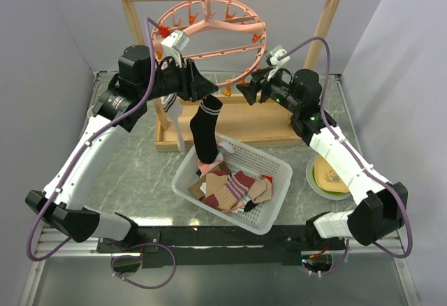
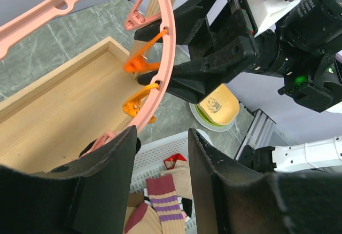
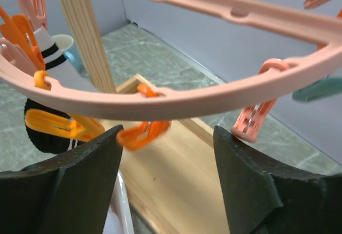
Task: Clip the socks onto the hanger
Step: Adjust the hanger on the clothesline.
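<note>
While an orange clip (image 3: 141, 135) of the hanger (image 3: 160, 103) is straddled by the wide right claw (image 3: 165, 132), a centred squeeze is advised. The black sock (image 1: 204, 135) is seen hanging just below the left claw (image 2: 161, 135); whether it is gripped cannot be told.

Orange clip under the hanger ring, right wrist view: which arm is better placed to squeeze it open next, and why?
Right. The open fingers of the right gripper flank the orange clip below the hanger. The left gripper stands back from it, beside the black sock.
</note>
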Robot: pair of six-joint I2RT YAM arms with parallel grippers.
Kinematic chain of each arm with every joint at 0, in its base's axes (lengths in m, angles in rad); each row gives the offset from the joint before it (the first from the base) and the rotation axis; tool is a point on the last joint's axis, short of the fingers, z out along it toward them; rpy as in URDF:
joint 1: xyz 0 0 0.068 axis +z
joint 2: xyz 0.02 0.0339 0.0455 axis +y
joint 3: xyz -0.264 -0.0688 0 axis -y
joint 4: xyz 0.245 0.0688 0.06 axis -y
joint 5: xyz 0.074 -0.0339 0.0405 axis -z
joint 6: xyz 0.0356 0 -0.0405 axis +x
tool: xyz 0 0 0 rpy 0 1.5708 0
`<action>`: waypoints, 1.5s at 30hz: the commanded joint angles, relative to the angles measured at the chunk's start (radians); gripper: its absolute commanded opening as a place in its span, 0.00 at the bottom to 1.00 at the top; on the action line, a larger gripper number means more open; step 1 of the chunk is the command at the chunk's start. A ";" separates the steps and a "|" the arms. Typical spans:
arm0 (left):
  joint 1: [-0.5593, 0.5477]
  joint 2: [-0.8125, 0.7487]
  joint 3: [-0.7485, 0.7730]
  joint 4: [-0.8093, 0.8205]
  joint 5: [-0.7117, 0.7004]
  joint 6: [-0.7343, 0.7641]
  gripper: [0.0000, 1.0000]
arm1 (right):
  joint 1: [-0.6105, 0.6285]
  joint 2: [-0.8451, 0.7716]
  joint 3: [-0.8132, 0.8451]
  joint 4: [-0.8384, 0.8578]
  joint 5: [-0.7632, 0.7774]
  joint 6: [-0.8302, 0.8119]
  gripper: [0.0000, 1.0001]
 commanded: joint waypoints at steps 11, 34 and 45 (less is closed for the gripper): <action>-0.005 -0.065 0.046 -0.037 -0.038 0.046 0.48 | -0.003 -0.072 -0.013 0.085 -0.002 0.037 0.18; -0.022 -0.181 -0.131 -0.057 0.089 0.088 0.44 | 0.132 -0.276 -0.088 -0.021 0.452 -0.065 0.04; -0.023 -0.135 -0.055 -0.059 -0.297 0.097 0.42 | 0.360 -0.249 -0.068 -0.015 0.667 -0.177 0.04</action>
